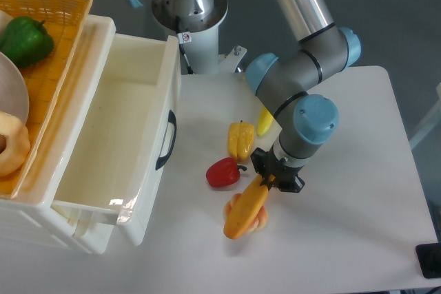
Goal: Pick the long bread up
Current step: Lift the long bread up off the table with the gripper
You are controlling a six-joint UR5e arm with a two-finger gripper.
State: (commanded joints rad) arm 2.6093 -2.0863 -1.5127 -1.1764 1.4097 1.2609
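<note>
Step in hand: I judged this as the grasp itself, with the end effector [275, 180] clamped on the upper end of the long bread [247, 206] and the lift not clearly begun.
End effector: its two dark fingers were drawn in tight against the loaf's upper tip, gripping it, just right of frame centre.
Long bread: it lay slanted toward the lower left, its free end over a pale round bun [258, 216] below centre; I could not tell whether that end touched the bun or the counter [358, 211].
Neighbours: a red pepper [222, 173] sat just left of the loaf, a yellow pepper [240, 140] just above that, and a banana [265, 122] peeked out behind the wrist.
Next move: I reckoned a straight, slow rise was called for, since holding the loaf by one end could let it droop or swing toward the red pepper.
Arm pose: the forearm ran down from the top of the frame, the grey and blue wrist folded above the loaf, tool pointing down at the counter.
</note>
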